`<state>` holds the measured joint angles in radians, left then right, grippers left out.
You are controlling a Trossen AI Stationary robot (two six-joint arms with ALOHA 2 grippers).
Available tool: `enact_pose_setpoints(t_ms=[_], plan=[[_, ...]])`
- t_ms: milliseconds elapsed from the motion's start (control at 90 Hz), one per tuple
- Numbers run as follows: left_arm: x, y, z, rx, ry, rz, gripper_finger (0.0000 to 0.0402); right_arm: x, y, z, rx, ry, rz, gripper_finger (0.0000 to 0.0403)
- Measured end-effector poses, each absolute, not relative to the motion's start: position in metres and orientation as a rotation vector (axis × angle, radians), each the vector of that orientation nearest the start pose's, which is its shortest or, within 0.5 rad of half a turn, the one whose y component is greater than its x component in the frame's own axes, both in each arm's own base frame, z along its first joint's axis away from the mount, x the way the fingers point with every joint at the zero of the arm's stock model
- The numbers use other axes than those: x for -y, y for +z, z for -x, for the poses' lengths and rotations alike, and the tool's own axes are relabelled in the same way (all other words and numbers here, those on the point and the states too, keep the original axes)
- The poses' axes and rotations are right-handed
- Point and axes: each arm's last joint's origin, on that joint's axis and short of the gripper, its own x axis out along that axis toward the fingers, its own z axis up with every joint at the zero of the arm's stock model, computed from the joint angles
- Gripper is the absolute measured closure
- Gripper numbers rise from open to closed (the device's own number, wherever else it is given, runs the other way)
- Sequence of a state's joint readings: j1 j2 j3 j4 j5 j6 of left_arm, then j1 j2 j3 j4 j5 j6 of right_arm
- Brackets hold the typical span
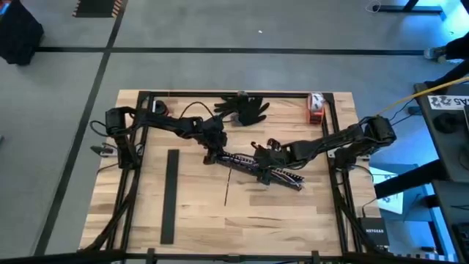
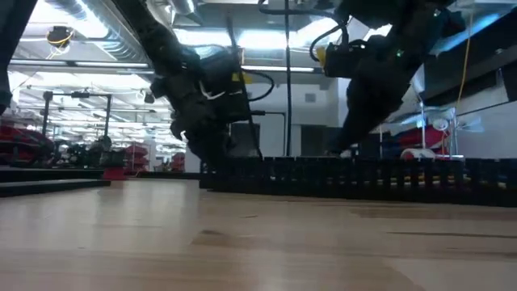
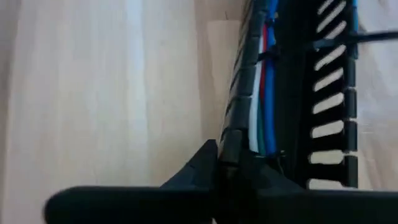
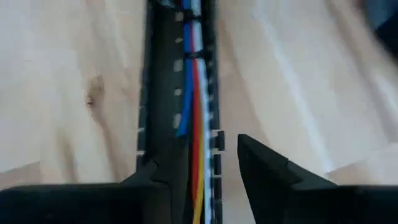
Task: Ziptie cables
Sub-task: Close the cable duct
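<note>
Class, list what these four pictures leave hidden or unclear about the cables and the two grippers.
- High view: the cables are too small to count, and the left gripper and right gripper cover parts of them.
- Low view: the slotted bar hides the cables; gripper tips are lost in dark shapes.
- Left wrist view: a zip tie can be made out, but the view is blurred.
- Right wrist view: the cables run off both edges.
</note>
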<state>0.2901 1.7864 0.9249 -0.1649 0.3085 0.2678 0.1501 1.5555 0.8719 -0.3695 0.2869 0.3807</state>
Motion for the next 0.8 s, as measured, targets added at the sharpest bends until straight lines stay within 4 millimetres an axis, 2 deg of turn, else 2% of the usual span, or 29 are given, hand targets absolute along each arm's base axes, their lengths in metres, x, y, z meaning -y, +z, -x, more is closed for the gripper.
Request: enact_pose_setpoints(t_ms=[233,444,622,800], plan=[[-0.085,0.131,-0.315,-1.035,-0.096,0.174,0.0393,-0.033,0.176,-0.289,-0.983,-0.328,-0.057,0.0271],[-0.085,0.13,-0.313,-1.048,-0.109,0.149,0.039,-0.025,0.176,-0.29,-0.997,-0.306,-0.057,0.0271],[-0.084,0.128,-0.311,-1.07,-0.106,0.149,0.0341,-0.019,0.176,-0.291,-1.013,-0.259,-0.077,0.0271],[-0.083,0.137,-0.306,-1.076,-0.114,0.12,0.0274,-0.018,0.176,-0.291,-1.016,-0.252,-0.079,0.0271]])
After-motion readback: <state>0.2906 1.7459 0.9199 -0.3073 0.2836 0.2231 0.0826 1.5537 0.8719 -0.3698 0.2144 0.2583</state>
